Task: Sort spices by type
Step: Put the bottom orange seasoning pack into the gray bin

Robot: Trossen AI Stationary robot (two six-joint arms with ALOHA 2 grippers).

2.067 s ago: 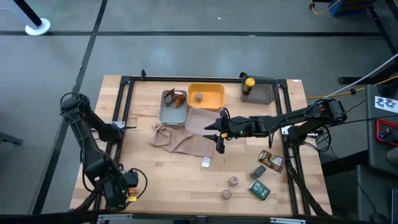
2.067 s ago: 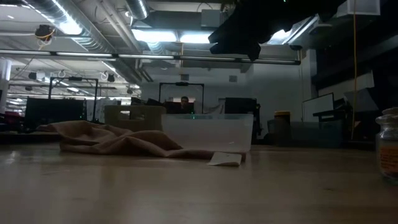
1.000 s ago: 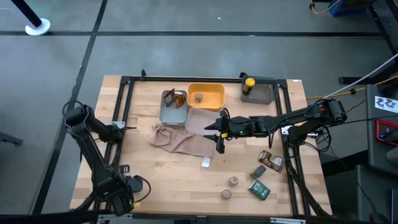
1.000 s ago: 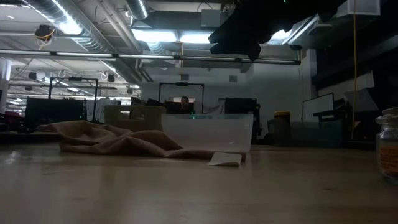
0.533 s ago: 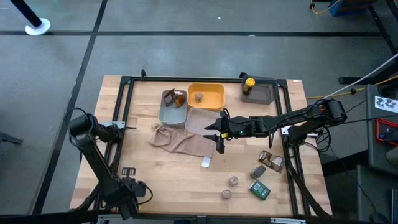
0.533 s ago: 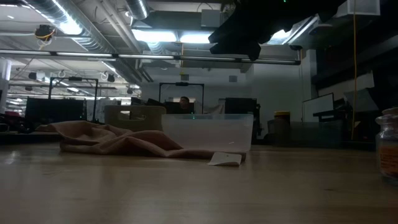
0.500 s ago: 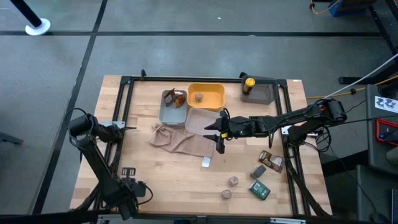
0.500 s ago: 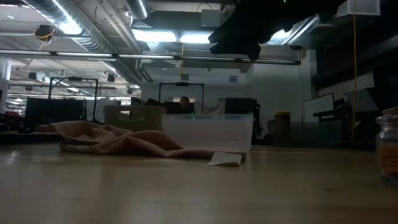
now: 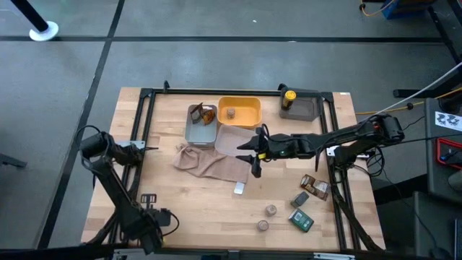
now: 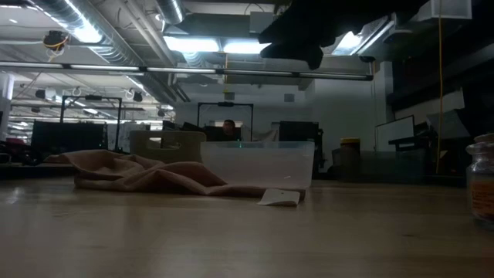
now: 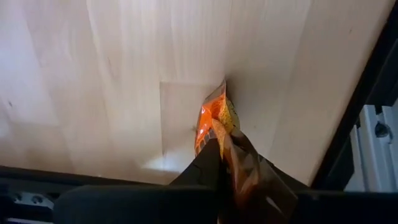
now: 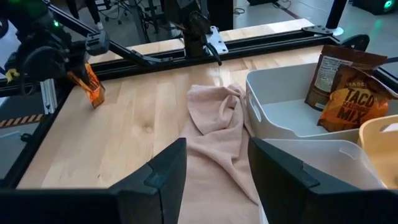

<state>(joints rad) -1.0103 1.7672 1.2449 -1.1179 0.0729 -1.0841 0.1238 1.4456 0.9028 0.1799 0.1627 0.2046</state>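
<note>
Orange and brown foil marks the packet (image 11: 219,134) that is pinched between the fingers of the left end effector (image 11: 221,163); in the left wrist view it is seen crumpled, with an orange panel facing out, hanging just over the pale wooden worktop (image 11: 93,81) beside a black frame rail. In the high view this end effector (image 9: 148,198) is found at the lower left of the frame, near the worktop's left edge.

The right end effector (image 9: 253,153) is held at mid-frame over the beige cloth (image 9: 213,164) and the edge of the clear tray (image 9: 232,137); its fingers (image 12: 168,171) are spread apart and nothing is gripped.

Two more foil packets (image 9: 203,114), one brown and one orange printed "TACO MIX", are stood in the grey tray (image 9: 199,131) at upper centre. A small tan jar (image 9: 230,113) is set in the yellow tray (image 9: 239,111). The yellow-capped bottle (image 9: 288,98) is stood in a second grey tray (image 9: 303,108) at upper right.

At lower right, loose on the worktop, are two tan jars (image 9: 270,210), a dark green box (image 9: 301,220), a grey box (image 9: 300,198) and a brown packet (image 9: 315,186). A small white slip (image 9: 239,189) lies just below the cloth.
</note>
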